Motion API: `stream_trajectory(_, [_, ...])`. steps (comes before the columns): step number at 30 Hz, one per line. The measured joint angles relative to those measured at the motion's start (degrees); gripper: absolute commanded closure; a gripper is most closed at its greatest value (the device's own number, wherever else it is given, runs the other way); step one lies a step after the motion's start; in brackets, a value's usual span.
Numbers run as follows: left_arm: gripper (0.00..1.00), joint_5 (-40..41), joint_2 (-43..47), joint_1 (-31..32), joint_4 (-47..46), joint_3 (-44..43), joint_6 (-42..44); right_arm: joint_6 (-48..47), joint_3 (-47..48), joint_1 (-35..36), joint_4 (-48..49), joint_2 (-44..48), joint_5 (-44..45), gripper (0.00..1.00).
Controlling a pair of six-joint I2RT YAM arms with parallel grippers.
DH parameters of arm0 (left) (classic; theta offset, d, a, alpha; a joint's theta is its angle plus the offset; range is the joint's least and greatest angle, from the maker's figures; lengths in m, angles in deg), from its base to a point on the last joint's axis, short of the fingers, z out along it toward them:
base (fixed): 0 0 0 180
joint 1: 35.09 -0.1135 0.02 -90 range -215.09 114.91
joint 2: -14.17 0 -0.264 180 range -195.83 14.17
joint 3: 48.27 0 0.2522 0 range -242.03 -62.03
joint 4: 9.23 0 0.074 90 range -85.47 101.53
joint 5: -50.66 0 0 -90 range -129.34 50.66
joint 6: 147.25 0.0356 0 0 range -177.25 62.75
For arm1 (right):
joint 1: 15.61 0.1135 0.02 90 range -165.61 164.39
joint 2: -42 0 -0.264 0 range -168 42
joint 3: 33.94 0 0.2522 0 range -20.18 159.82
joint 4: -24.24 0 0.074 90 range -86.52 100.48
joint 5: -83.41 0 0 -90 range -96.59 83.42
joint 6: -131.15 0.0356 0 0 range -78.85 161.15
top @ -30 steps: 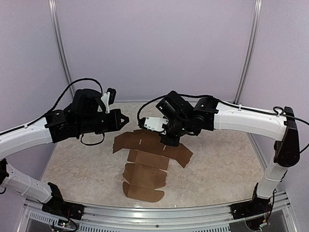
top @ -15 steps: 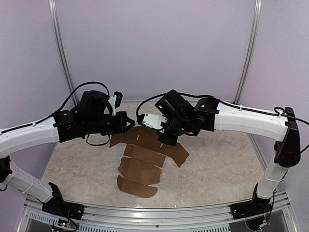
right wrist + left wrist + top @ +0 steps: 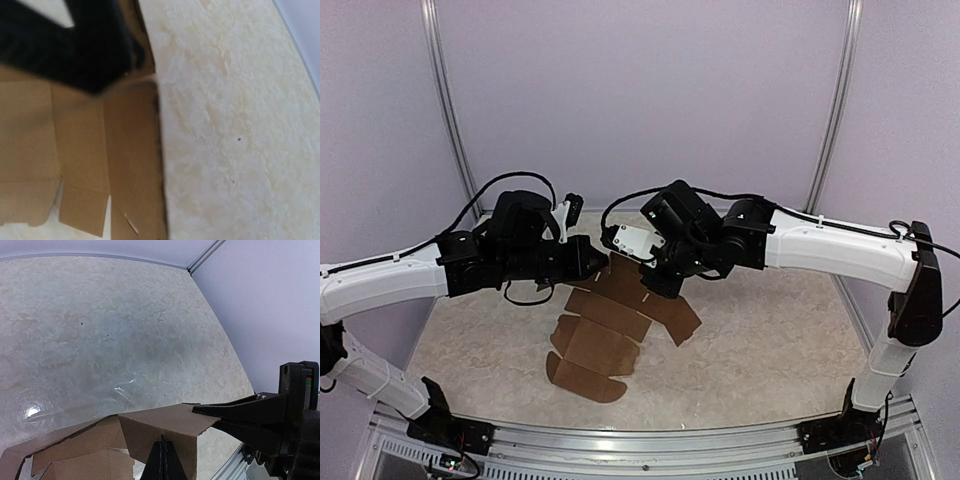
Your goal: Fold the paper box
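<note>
Spreading across the middle of the tabletop (image 3: pixel 770 340), the paper box (image 3: pixel 605 335) is a flat brown die-cut sheet with its creases and slots showing. Its rounded end flap points toward the tabletop's near edge, turned a little to the left. The sheet's far end is lifted off the tabletop, and one flap there stands bent up from the rest.

Both arms meet over the far half of the tabletop. The right gripper (image 3: pixel 658 288) comes in from the tabletop's right side and is clamped on the raised far end. In the left wrist view a corner of the brown card sits between its two black fingers (image 3: pixel 240 412).

The left gripper (image 3: pixel 600 265) reaches in from the tabletop's left side with its fingers (image 3: pixel 162 460) pressed tight together, their tips at the face of the upright flap. Whether any card is pinched between them cannot be told. The right wrist view is blurred, showing a black gripper part, the sheet's panels and the pale marbled tabletop.
</note>
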Motion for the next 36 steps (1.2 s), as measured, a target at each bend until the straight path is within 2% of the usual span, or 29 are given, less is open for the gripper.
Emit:
stream_trajectory(21, [1.00,-4.1,-2.1,0.1,-5.7,0.0,-1.3,4.7,-1.1,0.0,2.3,2.4,-4.0,1.00])
stream_trajectory(30, [1.00,-2.7,-1.4,-0.1,-3.7,0.2,-0.3,4.2,-1.3,-0.5,2.5,2.9,-4.2,1.00])
stream_trajectory(36, [0.97,0.0,4.2,-1.5,-0.3,3.7,1.0,3.1,-0.6,-3.2,-0.2,2.6,-8.5,1.00])
